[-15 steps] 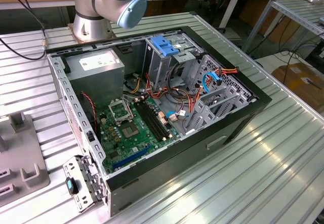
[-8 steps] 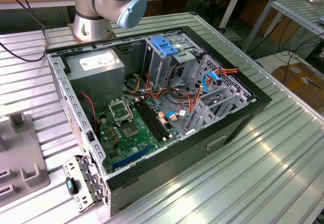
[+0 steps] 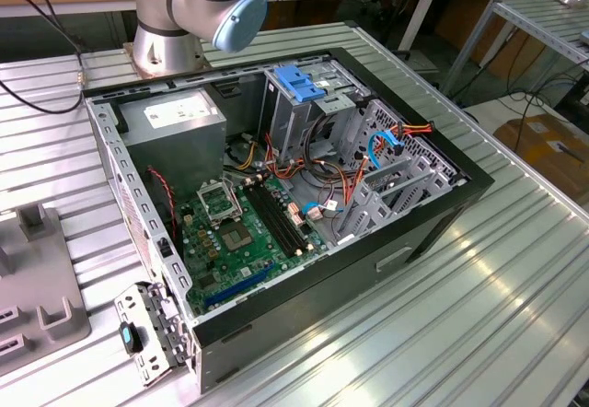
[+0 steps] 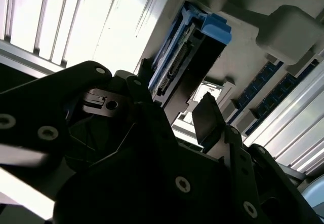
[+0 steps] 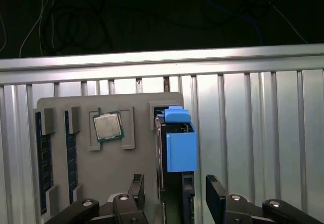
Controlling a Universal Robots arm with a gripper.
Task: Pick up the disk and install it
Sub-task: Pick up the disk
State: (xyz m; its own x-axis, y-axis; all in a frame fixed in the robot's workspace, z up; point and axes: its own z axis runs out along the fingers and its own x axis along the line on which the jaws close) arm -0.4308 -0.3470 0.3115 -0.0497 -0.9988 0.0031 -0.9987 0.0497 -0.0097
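The gripper (image 5: 174,196) hung with its jaws partly open, one finger (image 5: 216,199) to each side of the disk (image 5: 178,143), gripping nothing. The disk stood on edge in a slot at the rim of the grey tray (image 5: 101,173), its blue carrier end uppermost; in the second wrist view its connector edge (image 4: 174,62) faced the gripper (image 4: 174,100). Beyond the tray's rim lay bare slatted table (image 5: 253,133). On the disk's other side sat a processor (image 5: 107,126) and memory sticks (image 5: 43,168). In the exterior view the computer case (image 3: 396,250) lay open, well apart.
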